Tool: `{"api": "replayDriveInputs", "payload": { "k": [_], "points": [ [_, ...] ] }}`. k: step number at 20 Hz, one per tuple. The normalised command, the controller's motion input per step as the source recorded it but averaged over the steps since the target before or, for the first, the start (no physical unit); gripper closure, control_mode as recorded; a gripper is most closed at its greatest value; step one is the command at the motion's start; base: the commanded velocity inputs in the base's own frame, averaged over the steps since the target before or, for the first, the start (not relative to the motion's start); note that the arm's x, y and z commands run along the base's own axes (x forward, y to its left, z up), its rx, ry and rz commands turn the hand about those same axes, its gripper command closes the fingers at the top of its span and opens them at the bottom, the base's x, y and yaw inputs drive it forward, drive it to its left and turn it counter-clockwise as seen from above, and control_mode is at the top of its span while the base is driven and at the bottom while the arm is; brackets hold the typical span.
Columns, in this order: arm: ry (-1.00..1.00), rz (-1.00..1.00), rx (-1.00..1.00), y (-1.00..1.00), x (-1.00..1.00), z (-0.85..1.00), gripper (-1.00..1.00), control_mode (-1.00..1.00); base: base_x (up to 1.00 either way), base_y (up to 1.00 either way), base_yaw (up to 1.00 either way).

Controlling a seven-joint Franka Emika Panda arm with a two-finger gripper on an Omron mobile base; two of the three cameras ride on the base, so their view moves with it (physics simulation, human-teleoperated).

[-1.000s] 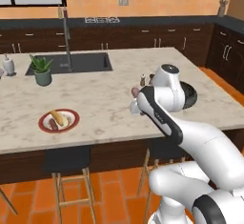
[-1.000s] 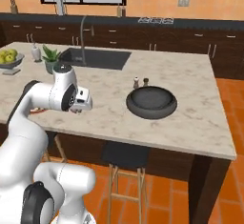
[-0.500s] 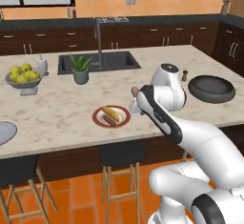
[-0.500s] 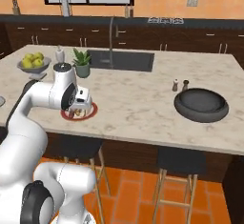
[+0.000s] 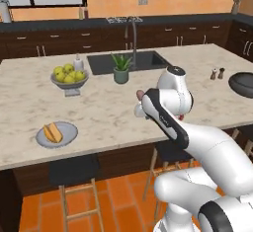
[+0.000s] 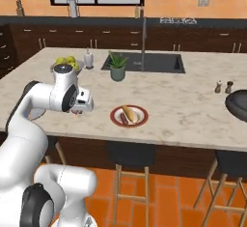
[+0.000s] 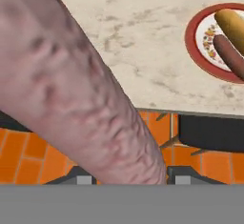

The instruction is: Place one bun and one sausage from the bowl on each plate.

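My gripper (image 7: pixel 126 178) is shut on the pale pink sausage (image 7: pixel 71 85), which looms large across the left of the hand view. In the base views the gripper (image 5: pixel 141 103) (image 6: pixel 78 109) hangs over the counter's front edge. The white, red-rimmed plate (image 6: pixel 115 120) (image 7: pixel 193 46) holds a bun (image 6: pixel 128 112) (image 7: pixel 231 23) and a dark sausage (image 6: pixel 123 119) (image 7: pixel 231 56), to the gripper's right. A grey-blue plate (image 5: pixel 69 136) with a bun (image 5: pixel 52 133) lies at the counter's left. The dark bowl (image 5: pixel 243 84) (image 6: pixel 239 104) sits at the far right.
A footed bowl of yellow-green fruit (image 5: pixel 69 76) (image 6: pixel 67 63), a soap bottle (image 6: pixel 88 58), a potted plant (image 5: pixel 121 69) (image 6: pixel 117 66) and the sink (image 5: pixel 129 61) stand further back. Two shakers (image 5: pixel 217 73) (image 6: pixel 224 86) are near the dark bowl. Stools (image 6: pixel 129 154) stand below the counter edge.
The base has driven left, so the whole scene slid right in both base views. The grey-blue plate and fruit bowl came into fuller view. The gripper still holds the pink sausage.
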Motion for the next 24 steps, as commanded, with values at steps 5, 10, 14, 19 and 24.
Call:
{"api": "replayDriveInputs", "payload": {
  "k": [5, 10, 14, 19, 24],
  "points": [
    [0.00, 0.00, 0.00, 0.00, 0.00, 0.00, 1.00, 1.00, -0.01, 1.00, -0.05],
    [0.00, 0.00, 0.00, 0.00, 0.00, 0.00, 1.00, 1.00, 0.08, 0.79, 0.00],
    [0.02, 0.00, 0.00, 0.00, 0.12, 0.00, 1.00, -1.00, 0.35, 0.04, 0.00],
    [0.05, 0.00, 0.00, 0.05, 0.67, -0.02, 1.00, -1.00, 0.00, 0.00, 0.00],
    [0.07, 0.00, 0.00, 0.37, 1.00, -0.15, 1.00, -1.00, 0.00, 0.00, 0.00]
  ]
}}
